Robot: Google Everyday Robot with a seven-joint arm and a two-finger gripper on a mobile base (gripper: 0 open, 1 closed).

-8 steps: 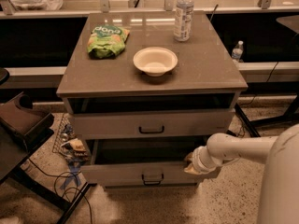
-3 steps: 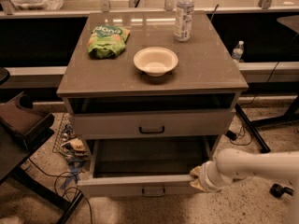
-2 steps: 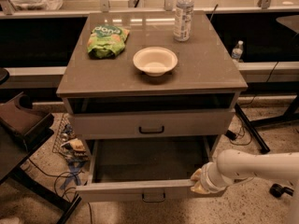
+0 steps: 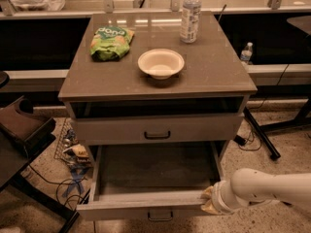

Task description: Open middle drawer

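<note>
Although the middle drawer stands drawn well out toward the near side of the cabinet, with its plain grey inside exposed, the gripper sits at the right end of the drawer's front panel, against or just beside its top edge. Whether the gripper is open or closed, or has any hold on the panel, cannot be told from this view. The small black bar handle is centred low on the front, left of the gripper and untouched.

Judgement: the drawer is a rigid box, probably light with nothing visible inside, and should run freely on its slides. A pull at one corner risks racking it sideways, so the centred handle or the middle of the front lip is the sounder hold. The smooth panel itself offers little purchase.

The taller-fronted drawer above is closed. A bowl, a water bottle and a green snack bag rest on the cabinet top, well apart from the gripper.
</note>
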